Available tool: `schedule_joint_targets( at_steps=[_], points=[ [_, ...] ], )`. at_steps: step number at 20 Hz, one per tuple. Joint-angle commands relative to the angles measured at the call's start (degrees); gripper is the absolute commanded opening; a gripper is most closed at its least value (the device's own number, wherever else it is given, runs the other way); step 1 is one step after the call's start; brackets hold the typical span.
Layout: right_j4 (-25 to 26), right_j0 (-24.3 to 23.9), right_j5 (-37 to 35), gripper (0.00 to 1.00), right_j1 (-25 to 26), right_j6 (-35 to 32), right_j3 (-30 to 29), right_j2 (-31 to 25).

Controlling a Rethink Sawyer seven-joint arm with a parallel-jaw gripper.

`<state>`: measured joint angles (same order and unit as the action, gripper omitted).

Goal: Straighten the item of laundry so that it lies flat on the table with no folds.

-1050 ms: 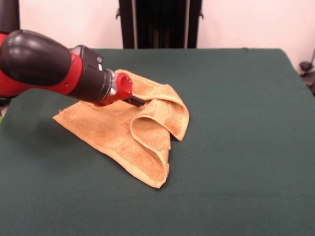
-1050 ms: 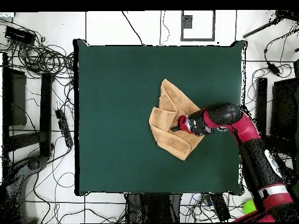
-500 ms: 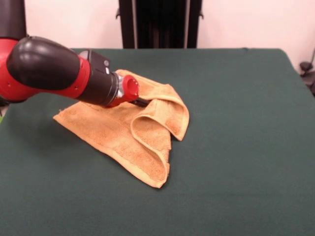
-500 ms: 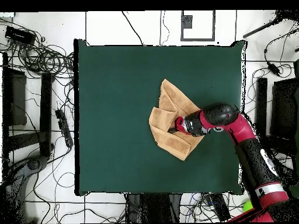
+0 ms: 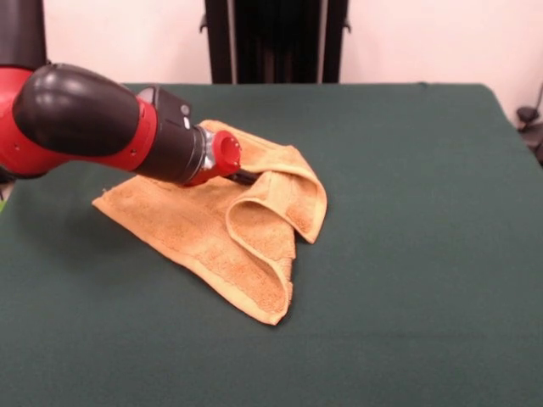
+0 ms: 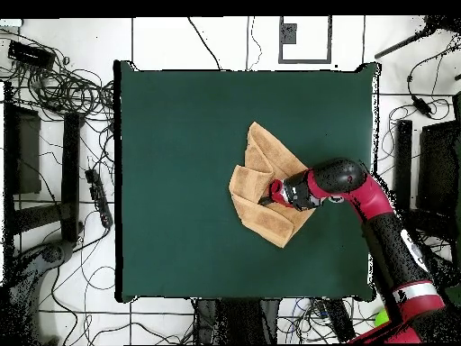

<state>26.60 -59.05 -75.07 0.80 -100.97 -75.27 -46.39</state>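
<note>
The hand [image 5: 244, 176] is reaching low and sideways into the towel [image 5: 212, 233], its dark tip tucked under a raised fold. The cloth is hiding the tip, so whether the hand is clenched or released cannot be told. The red collar behind it is lying just above the towel's flat part.

The front view is showing the towel's shape: one layer lying flat on the desk [image 5: 407, 254], a corner pointing left, and a looped fold arching up on the right. The overhead view is showing where it sits: the towel [image 6: 261, 185] is lying right of the desk's middle, set at a slant, with the arm [image 6: 378, 225] crossing in from the lower right edge and the hand [image 6: 270, 194] over the towel's centre.

The desk [image 6: 180, 180] is covered in dark green cloth. Around it, cables [image 6: 63, 86] are lying tangled on a pale tiled floor [image 6: 54, 324].
</note>
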Motion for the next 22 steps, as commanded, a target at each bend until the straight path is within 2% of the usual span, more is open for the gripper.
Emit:
schedule_joint_targets(
  at_steps=[1, 12, 17, 22],
  points=[
    [3.7, 3.9, 10.0, 0.00, 7.3, 10.6, -2.4, 2.9],
    [2.5, 3.7, 13.8, 0.00, 9.0, 8.8, -4.6, 2.3],
    [3.5, 4.1, 18.1, 0.00, 6.6, 4.1, -8.3, 2.5],
    [1.5, 3.3, 17.1, 0.00, 5.2, 3.3, -11.3, 2.0]
  ],
)
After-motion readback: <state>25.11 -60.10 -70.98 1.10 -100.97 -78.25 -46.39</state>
